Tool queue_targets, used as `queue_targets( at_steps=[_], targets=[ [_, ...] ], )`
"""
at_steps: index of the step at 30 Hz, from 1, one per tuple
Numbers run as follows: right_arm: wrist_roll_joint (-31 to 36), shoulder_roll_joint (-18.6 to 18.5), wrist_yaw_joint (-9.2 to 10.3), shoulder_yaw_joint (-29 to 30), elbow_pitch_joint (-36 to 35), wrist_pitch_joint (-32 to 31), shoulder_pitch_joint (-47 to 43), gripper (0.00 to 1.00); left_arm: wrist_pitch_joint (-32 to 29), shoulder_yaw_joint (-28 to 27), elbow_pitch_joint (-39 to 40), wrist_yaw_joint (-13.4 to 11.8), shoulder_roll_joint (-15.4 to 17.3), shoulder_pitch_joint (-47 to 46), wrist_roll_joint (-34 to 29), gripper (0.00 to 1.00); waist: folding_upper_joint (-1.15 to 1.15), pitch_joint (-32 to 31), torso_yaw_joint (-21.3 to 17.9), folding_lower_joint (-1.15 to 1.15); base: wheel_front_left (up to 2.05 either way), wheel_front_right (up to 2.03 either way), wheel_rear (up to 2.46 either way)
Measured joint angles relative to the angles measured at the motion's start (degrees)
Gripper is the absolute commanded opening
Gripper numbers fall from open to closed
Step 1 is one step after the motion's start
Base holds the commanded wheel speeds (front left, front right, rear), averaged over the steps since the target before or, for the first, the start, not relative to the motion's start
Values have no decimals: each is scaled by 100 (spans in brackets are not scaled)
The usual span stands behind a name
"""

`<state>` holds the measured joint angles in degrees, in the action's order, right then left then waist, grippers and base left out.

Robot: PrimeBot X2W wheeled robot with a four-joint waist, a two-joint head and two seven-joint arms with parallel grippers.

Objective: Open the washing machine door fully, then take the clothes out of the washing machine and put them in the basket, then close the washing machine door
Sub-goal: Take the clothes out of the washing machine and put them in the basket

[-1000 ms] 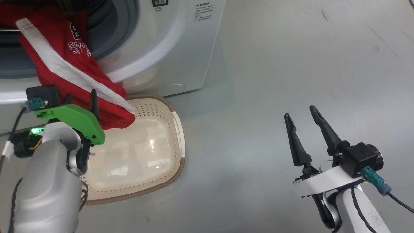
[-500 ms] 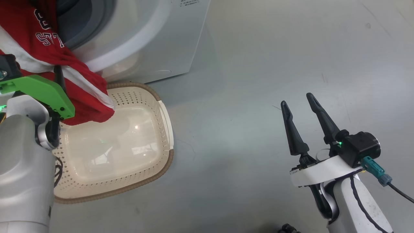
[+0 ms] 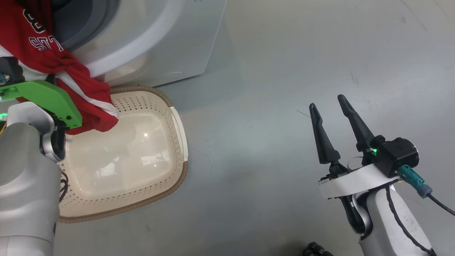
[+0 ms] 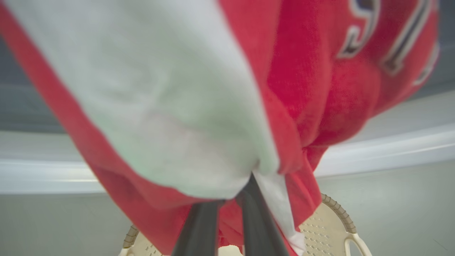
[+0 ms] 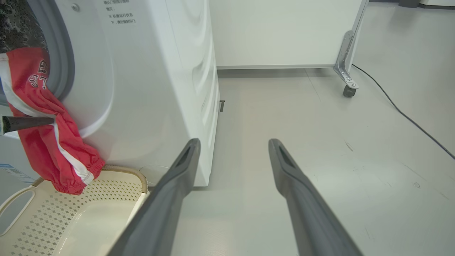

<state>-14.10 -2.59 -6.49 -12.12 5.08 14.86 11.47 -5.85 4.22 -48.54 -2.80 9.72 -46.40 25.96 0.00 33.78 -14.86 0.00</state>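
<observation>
**Left gripper pinching the red clothes above the basket**

Your left gripper (image 4: 233, 199) is pinching the clothes (image 3: 85, 103): its two fingers are lying almost together, and red and white fabric is bunching at their tips. Ahead of and above that gripper, the clothes are spilling out of the washing machine (image 3: 170, 42); beyond the grip, the cuffed end is dangling down. The basket (image 3: 177, 131) is sitting on the floor (image 3: 284, 71) just below the gripper, under that hanging end. Your right gripper (image 3: 327, 101) is hovering well apart from all this, fingers spread wide, holding nothing.
</observation>
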Motion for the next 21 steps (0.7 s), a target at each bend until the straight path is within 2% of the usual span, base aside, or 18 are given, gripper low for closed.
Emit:
queue_targets(
  at_steps=[5,13,21],
  targets=[
    [0,2,0,60,20,0,13,100,256,153,-96,8,-21,-15,-147,0,0,-8,51,0,0,0,0],
    [2,0,0,167,43,0,15,100,836,165,-123,88,-263,36,-183,0,0,-96,247,0,0,0,0],
    [64,-8,0,245,105,0,3,100,1544,233,-99,210,-579,477,-182,0,0,-302,478,0,0,0,0]
  ],
)
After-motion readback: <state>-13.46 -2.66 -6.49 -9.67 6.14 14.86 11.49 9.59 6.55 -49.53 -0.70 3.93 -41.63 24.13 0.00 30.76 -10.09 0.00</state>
